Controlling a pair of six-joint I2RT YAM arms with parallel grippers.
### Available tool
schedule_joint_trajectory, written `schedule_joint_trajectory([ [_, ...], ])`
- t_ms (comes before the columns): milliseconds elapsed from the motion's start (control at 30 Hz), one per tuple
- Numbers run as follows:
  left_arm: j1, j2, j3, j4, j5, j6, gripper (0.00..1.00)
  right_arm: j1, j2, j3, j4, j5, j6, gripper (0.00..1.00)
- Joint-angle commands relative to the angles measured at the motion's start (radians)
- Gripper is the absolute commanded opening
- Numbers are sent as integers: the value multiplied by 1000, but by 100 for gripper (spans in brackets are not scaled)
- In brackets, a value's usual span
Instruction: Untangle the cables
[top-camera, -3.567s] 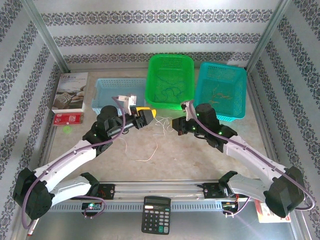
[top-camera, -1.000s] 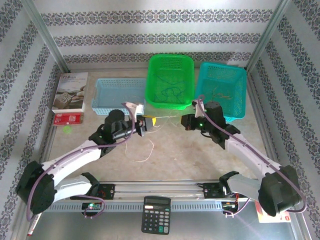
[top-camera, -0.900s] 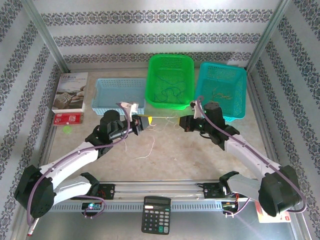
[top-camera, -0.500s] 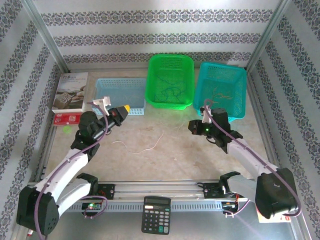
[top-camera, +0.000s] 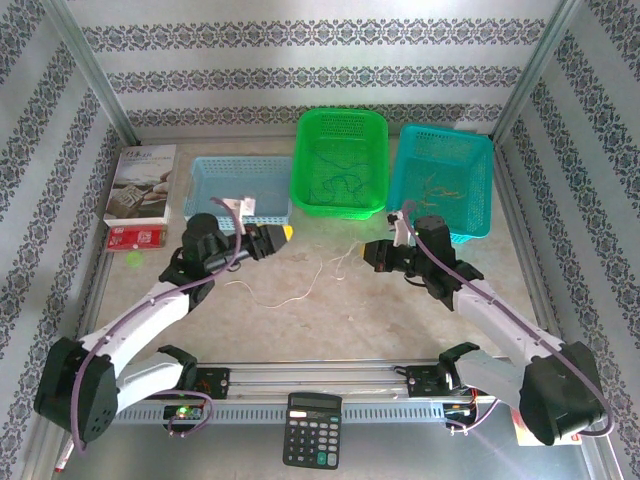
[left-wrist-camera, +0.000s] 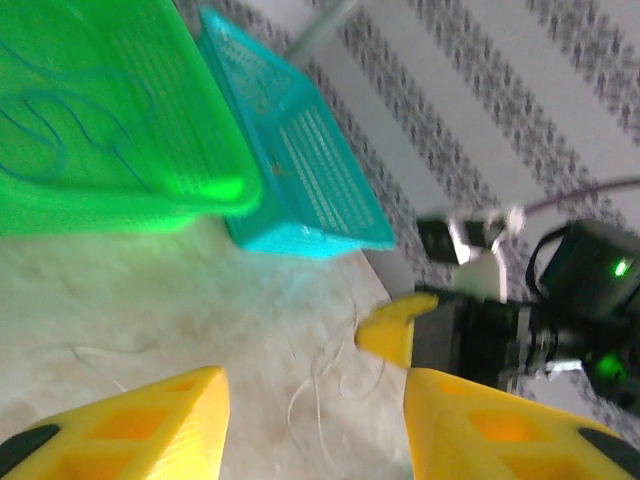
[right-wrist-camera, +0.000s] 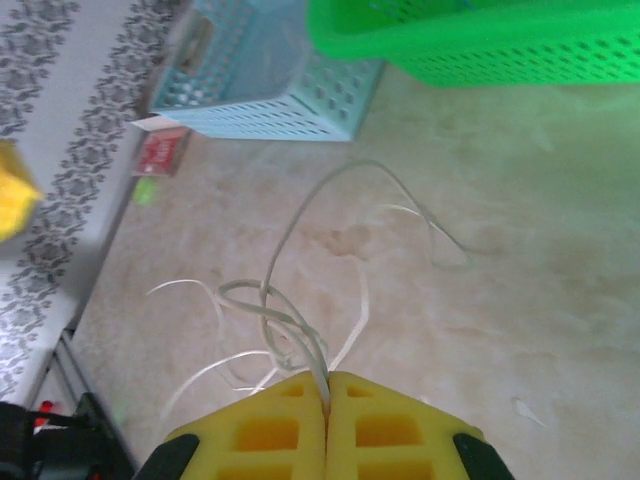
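Observation:
The cables (right-wrist-camera: 272, 312) are thin white wires in a loose knot on the table, just ahead of my right gripper (right-wrist-camera: 327, 380). That gripper is shut on one white strand of them. In the top view the right gripper (top-camera: 363, 254) sits near the table's middle, and a long white wire (top-camera: 275, 297) trails left from it. My left gripper (top-camera: 284, 234) is open, above and to the left of the wires. In the left wrist view its gap (left-wrist-camera: 312, 380) holds nothing, and the cables (left-wrist-camera: 322, 385) lie on the table beyond it.
At the back stand a light blue basket (top-camera: 240, 168), a green basket (top-camera: 338, 206) with dark blue wires and a teal basket (top-camera: 468, 235) with tan wires. A book (top-camera: 140, 185) lies at the left. A calculator (top-camera: 311, 443) lies at the near edge.
My left gripper has moved a little left, and my right gripper has moved a little right. The white wires now bunch beside the right gripper.

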Motion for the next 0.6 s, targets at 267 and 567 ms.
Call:
schedule_joint_trajectory([
  [267, -158, 185, 1, 134, 19, -18, 63, 90, -3, 83, 48, 2, 17, 0],
  [567, -186, 260, -54, 331, 55, -123, 65, 108, 6, 83, 51, 25, 14, 0],
])
